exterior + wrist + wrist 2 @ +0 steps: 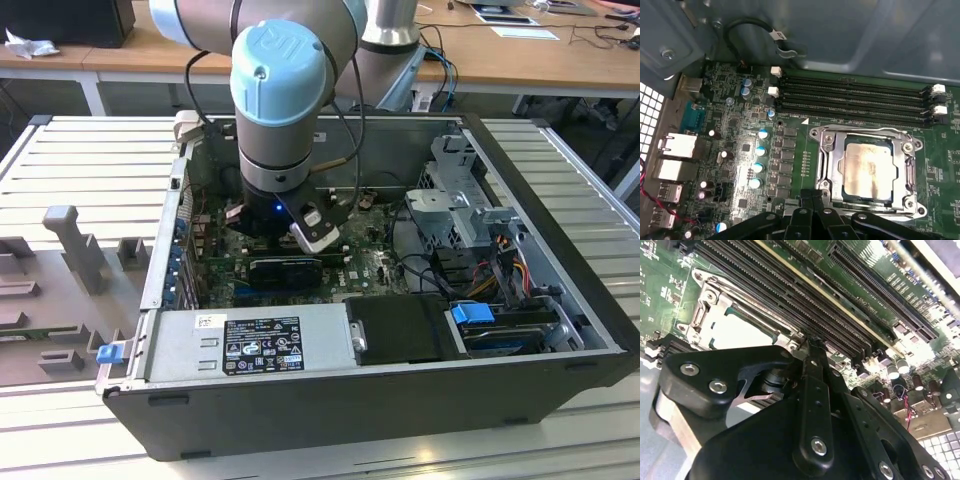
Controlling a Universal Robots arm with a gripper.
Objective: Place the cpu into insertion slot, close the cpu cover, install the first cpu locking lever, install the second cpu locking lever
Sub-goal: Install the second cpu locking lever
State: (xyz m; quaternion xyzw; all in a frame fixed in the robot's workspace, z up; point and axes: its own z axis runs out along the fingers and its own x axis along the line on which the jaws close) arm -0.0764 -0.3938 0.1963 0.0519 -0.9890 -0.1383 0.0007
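Observation:
The cpu point(867, 167), a silver-grey square chip, lies flat in the insertion slot point(826, 192) on the green motherboard. The cpu cover point(832, 165), a silver frame with a square window, is down over the chip's edges. A thin lever rod point(860, 131) runs along the cover's side nearest the memory slots. My gripper point(812, 196) hangs just off one corner of the socket, its black fingers pressed together with nothing seen between them. In the second wrist view the gripper's point(812, 342) tips sit by the cover point(705, 315) and cpu point(740, 332). In the exterior view the gripper point(318, 232) reaches down into the case.
Long black memory slots point(855, 100) run beside the socket. Blue-topped capacitors point(760, 150) and rear ports point(677, 145) stand on its other side. A black expansion card point(285, 268), the power supply point(260, 345), a drive cage point(460, 200) and cables point(500, 260) crowd the case.

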